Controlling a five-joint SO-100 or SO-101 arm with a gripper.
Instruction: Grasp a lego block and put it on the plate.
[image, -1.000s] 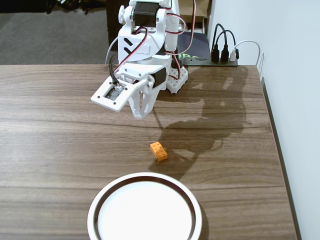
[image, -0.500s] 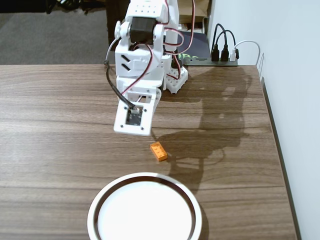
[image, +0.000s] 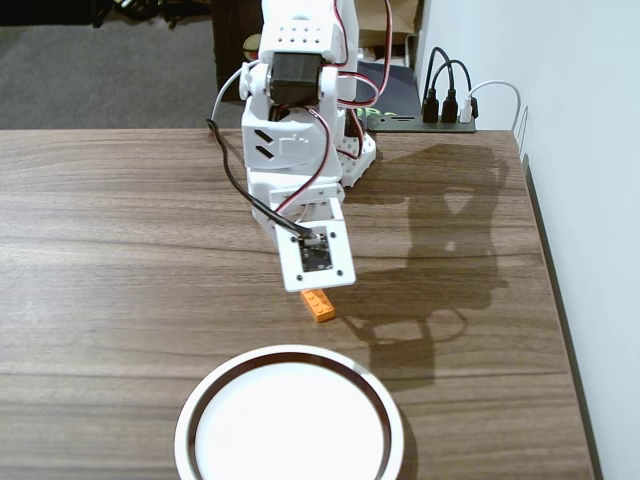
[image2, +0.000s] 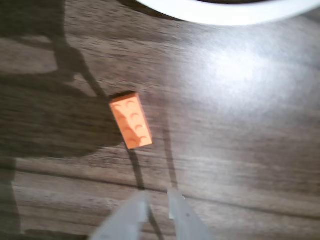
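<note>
The orange lego block (image: 320, 305) lies flat on the wood table, just past the plate's far rim. In the wrist view the block (image2: 131, 120) sits studs up, ahead of and a little left of my gripper (image2: 159, 196). The two pale fingers are a narrow gap apart, hold nothing and hover above the table short of the block. The white plate with a dark ring (image: 205, 395) is at the front of the fixed view; only its rim (image2: 225, 15) shows at the top of the wrist view. In the fixed view the wrist camera board (image: 316, 255) hides the fingers.
The arm's base (image: 300, 150) stands at the back middle of the table. A power strip with plugs (image: 440, 115) sits at the back right by the wall. The table's right edge (image: 555, 300) runs along the wall.
</note>
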